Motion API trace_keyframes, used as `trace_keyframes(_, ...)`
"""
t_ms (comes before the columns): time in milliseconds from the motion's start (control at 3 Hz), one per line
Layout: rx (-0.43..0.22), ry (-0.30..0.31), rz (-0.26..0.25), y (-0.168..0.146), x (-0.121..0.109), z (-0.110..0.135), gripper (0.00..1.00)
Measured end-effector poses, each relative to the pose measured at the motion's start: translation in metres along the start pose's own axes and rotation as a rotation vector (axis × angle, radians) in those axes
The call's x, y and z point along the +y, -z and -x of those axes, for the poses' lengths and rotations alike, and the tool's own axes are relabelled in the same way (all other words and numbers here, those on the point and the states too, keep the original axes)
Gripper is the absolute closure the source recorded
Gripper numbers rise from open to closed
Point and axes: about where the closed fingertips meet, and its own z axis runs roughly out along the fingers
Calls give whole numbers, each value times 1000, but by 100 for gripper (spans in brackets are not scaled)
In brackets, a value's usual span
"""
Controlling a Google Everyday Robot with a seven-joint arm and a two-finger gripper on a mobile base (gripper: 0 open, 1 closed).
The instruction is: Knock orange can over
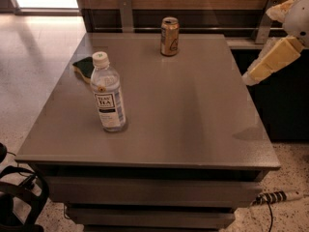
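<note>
**A:** In the camera view, how far along is the job?

**B:** Nothing is done yet, I'd judge. The orange can [169, 36] stands upright near the back edge of the table [193, 129], well apart from the gripper [260, 66] and off to its left.

**A:** And the gripper itself?

**B:** It hangs past the table's right edge, touching nothing. It is wide open. The water bottle [108, 98] stands farther to its left. The whole reach and push remain.
</note>
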Motion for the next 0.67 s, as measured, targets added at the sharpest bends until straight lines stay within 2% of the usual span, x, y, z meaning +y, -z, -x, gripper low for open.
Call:
trace_keyframes(333, -182, -80, -38, -33, -24, 17, 0)
trace_keyframes(667, -260, -106, -108, -37, -46, 34, 0)
